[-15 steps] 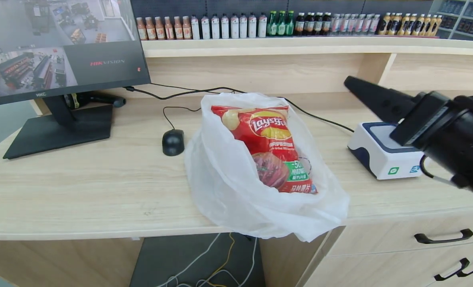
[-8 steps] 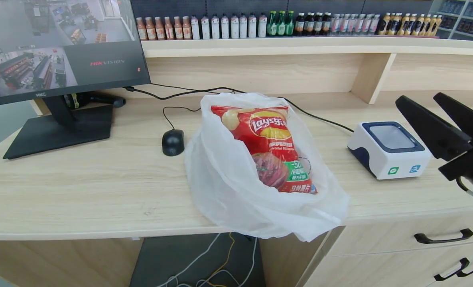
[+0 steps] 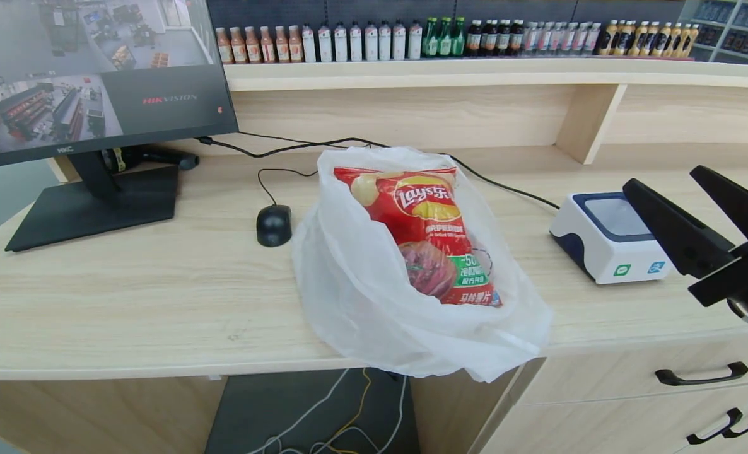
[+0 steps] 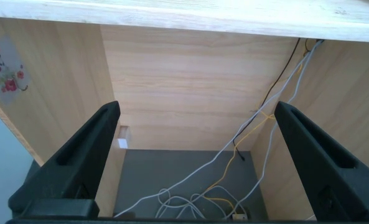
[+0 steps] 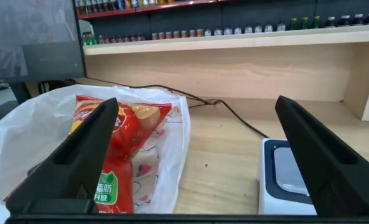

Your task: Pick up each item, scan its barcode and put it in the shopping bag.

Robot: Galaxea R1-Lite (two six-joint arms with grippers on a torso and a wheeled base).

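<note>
Since a second ago my right end effector (image 3: 664,178), fingers apart and holding nothing, had swung down to the near right of the scanner (image 3: 601,252). The chips (image 3: 427,233) lay inside the shopping bag (image 3: 361,296), which overhung the desk (image 3: 159,296) front edge, with a gap of desk between it and the scanner. My left end effector (image 4: 196,107) hung spread apart below the desk.

both grippers, jaws parted.
right gripper (image 3: 664,177) at the near right, pointing up toward the far left, jaws wide apart; left gripper (image 4: 196,109) held low, jaws equally spread.
</note>
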